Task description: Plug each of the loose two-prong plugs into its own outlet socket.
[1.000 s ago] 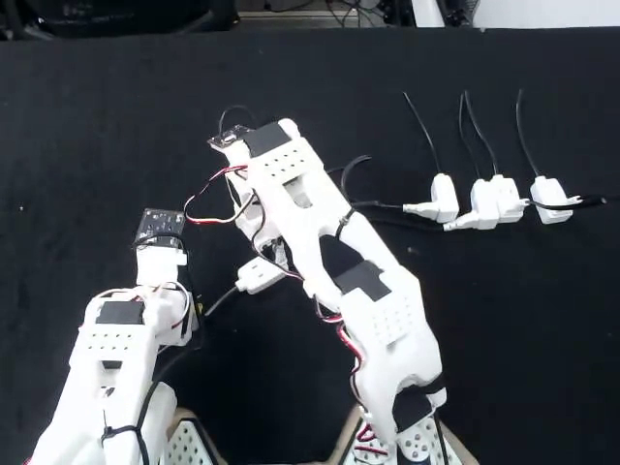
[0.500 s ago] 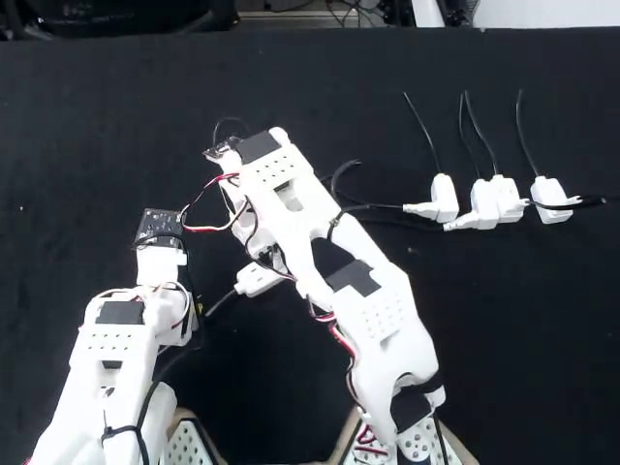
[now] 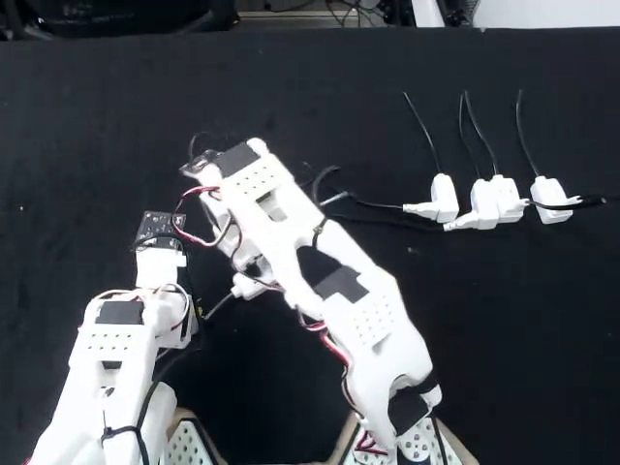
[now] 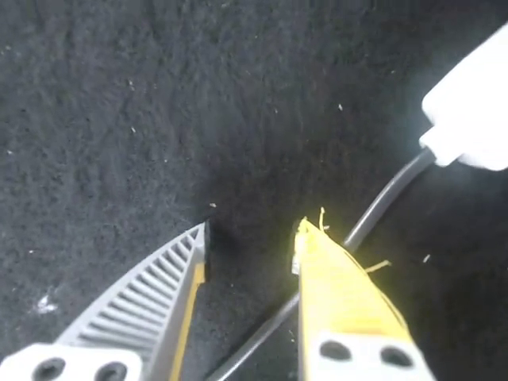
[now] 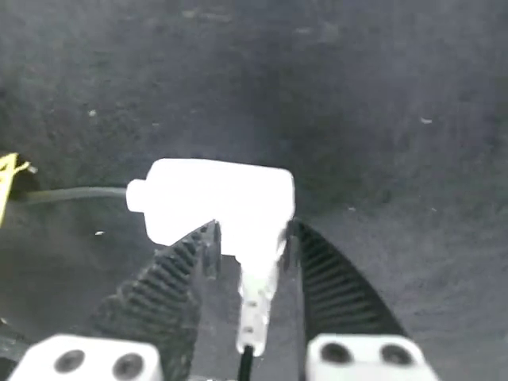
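My right gripper (image 5: pixel 250 234) is opening over a white plug (image 5: pixel 214 205); a narrower white part runs down between its dark fingers (image 5: pixel 186 262). A black cable (image 5: pixel 75 193) leaves the plug's end. From above, that plug (image 3: pixel 244 285) sits under the right arm (image 3: pixel 291 242), left of the table's middle. My left gripper (image 4: pixel 250 238) stands open just over the black cloth, with nothing between its grey and yellow fingers. A grey cable (image 4: pixel 381 206) passes beside the yellow finger (image 4: pixel 333 278) toward a white connector (image 4: pixel 476 103).
At the right of the table lie three groups of white plugs and sockets (image 3: pixel 441 199) (image 3: pixel 492 201) (image 3: pixel 550 201), each with thin black leads running back. A cable (image 3: pixel 373 205) runs from the first group toward the right arm. The left arm (image 3: pixel 116 349) is at the front left.
The right arm has swung to the left, leaving the white block under it nearly in place but dragging its cable. The left arm has kept still.
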`<action>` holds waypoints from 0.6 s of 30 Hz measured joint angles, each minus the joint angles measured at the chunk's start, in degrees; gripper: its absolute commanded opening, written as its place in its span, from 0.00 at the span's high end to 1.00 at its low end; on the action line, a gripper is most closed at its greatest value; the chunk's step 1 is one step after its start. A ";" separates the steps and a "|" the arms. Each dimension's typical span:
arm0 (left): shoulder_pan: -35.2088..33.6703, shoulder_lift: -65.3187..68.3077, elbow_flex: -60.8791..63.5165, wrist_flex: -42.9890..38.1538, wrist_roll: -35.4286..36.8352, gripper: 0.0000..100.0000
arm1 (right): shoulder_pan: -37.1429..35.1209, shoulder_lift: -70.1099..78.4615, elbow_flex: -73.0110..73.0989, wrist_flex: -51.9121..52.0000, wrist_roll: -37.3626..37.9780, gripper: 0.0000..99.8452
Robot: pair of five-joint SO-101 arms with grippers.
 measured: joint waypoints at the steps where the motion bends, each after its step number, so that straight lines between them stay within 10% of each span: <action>1: -0.09 0.00 0.00 0.26 0.00 0.81 | -0.35 0.00 0.00 -0.44 0.35 0.86; 18: -16.44 -31.03 5.71 4.84 7.21 0.81 | -1.14 -11.34 2.55 -2.55 20.40 0.81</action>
